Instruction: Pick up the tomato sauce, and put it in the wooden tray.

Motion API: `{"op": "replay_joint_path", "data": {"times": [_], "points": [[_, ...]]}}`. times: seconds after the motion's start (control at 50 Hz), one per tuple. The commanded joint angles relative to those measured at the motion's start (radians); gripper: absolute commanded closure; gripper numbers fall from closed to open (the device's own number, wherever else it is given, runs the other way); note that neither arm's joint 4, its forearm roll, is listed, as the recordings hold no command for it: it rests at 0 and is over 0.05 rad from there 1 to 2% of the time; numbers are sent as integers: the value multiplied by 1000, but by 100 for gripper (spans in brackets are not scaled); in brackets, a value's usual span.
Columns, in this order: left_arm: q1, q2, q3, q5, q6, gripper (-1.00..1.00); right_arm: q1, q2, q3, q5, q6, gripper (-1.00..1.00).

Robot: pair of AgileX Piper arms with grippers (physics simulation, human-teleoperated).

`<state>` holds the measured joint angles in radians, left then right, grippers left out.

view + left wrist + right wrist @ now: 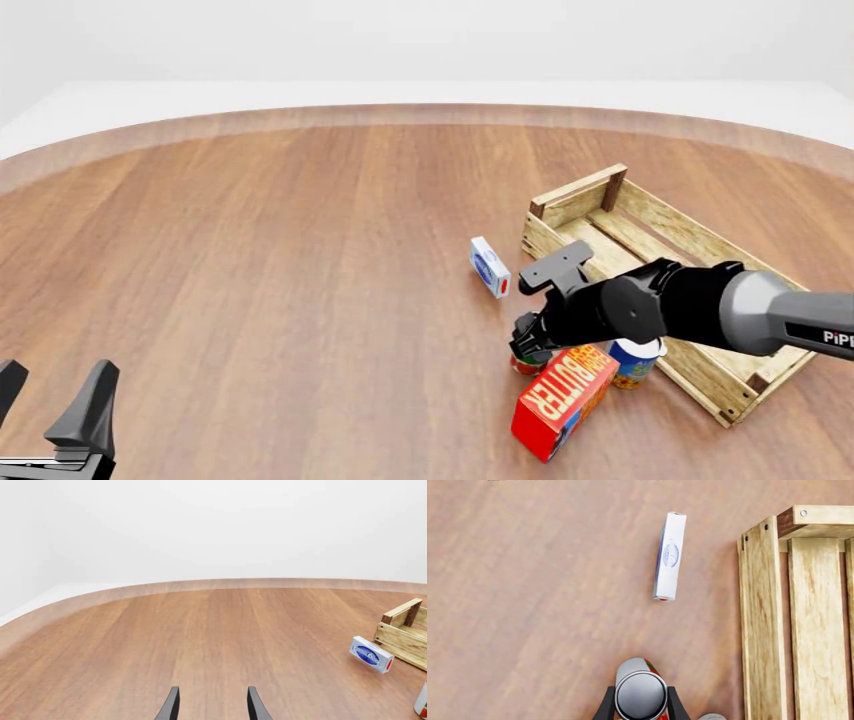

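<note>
Butter box (563, 398) nearest; wooden tray (694, 250) holds nothing visible.

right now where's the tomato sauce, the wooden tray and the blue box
tomato sauce (640, 695): right wrist view, silver top.
wooden tray (577, 199): front view, far end wall.
blue box (489, 267): front view, blue-and-white face.

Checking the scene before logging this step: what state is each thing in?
tomato sauce: upright, between the right gripper's fingers
wooden tray: nothing seen inside
blue can: upright
butter box: lying at an angle
white-blue box: on edge
left gripper: open, empty
</note>
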<state>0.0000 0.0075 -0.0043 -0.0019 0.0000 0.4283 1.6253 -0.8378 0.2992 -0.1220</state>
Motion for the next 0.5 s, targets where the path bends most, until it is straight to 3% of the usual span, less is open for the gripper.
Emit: {"op": "replay_joint_path", "data": {"times": [0.02,0.28,0.32,0.5], "points": [[0,0,0,0,0,-100,1,-17,-16,17,10,100],[0,0,0,0,0,-100,-40,-175,-156,204,-99,100],[0,0,0,0,0,-100,-37,-188,-182,231,-94,100],[0,0,0,0,0,-100,-142,-263,-331,354,-200,100]]}}
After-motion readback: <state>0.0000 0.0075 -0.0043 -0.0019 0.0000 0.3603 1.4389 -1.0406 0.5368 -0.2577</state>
